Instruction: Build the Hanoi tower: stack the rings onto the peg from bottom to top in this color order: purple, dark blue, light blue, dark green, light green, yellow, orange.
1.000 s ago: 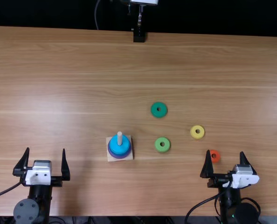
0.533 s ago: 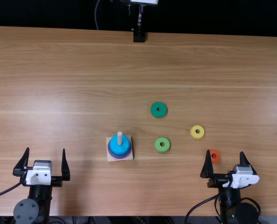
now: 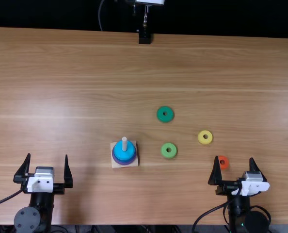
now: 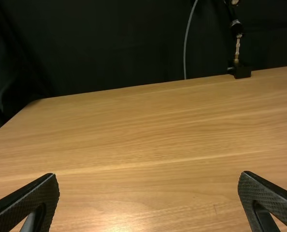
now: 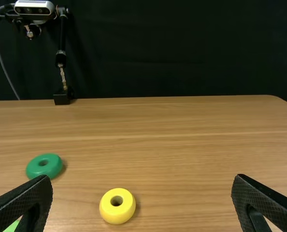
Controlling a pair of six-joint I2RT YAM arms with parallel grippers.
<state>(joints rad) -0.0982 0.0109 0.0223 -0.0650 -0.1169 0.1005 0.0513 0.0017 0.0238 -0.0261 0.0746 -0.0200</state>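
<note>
In the top view my left gripper (image 3: 48, 159) stands open at the near left, and my right gripper (image 3: 234, 164) is open at the near right. The peg (image 3: 124, 143) rises from a square base (image 3: 116, 164), a light blue ring (image 3: 124, 154) on top and a purple ring (image 3: 115, 158) lower. A dark green ring (image 3: 165, 114), light green ring (image 3: 168, 150) and yellow ring (image 3: 200, 138) lie flat; the orange ring (image 3: 224, 162) is beside the right gripper's finger. Left gripper (image 4: 148, 200); right gripper (image 5: 142, 200) with yellow ring (image 5: 117, 213) and dark green ring (image 5: 36, 167) beyond.
A black camera stand (image 3: 144, 37) is at the table's far edge, with a grey cable (image 3: 100, 19) beside it. The wooden table (image 3: 76, 87) spreads between both arms and the far edge.
</note>
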